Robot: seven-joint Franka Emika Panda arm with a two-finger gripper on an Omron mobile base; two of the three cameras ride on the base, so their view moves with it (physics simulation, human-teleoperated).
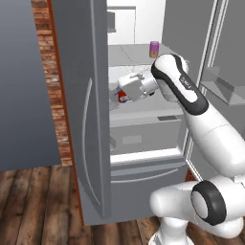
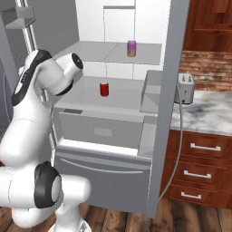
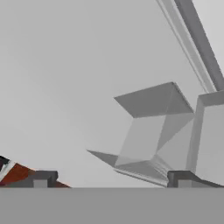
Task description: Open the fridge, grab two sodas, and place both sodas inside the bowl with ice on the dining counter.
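FRIDGE (image 2: 104,131): both doors open | RED CAN (image 2: 104,89): upright, middle shelf | PURPLE CAN (image 2: 131,48): upright, upper shelf, 1 o'clock of red can | GRIPPER (image 3: 111,178): fingers released, spread wide, grasping nothing, in front of fridge at inner side of left door

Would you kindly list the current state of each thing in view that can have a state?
fridge: both upper doors swung open, bottom drawer shut.
red soda can: upright on the lower shelf, not held.
purple soda can: upright on the upper shelf, untouched.
tool: open, in front of the fridge at the inner side of the left door.
toaster: upright on the marble counter, beside the fridge.
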